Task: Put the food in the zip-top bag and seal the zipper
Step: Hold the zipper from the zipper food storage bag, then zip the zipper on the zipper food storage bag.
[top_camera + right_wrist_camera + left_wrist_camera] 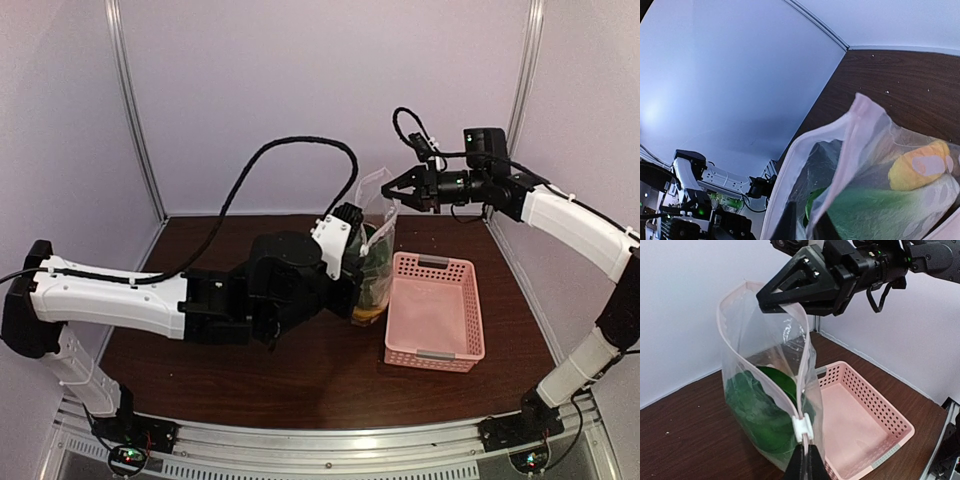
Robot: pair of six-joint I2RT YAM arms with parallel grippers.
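The zip-top bag [381, 228] stands upright left of the basket, held between both grippers, its mouth gaping open in the left wrist view [765, 340]. Inside it is the food: green vegetable [760, 410], a yellow lemon [917, 170] and an orange-yellow piece [368, 314] at the bottom. My left gripper [807, 462] is shut on the zipper strip just under the white slider tab [802, 429], at the near end of the mouth. My right gripper [394, 192] pinches the far top end of the mouth rim [782, 299], and in its own view [807, 227] its dark fingers straddle the rim.
The pink perforated basket [470, 300] lies right of the bag with nothing in it; it also shows in the left wrist view [900, 427]. The left arm's black cable [290, 145] arcs over the back of the table. White walls enclose the back and sides.
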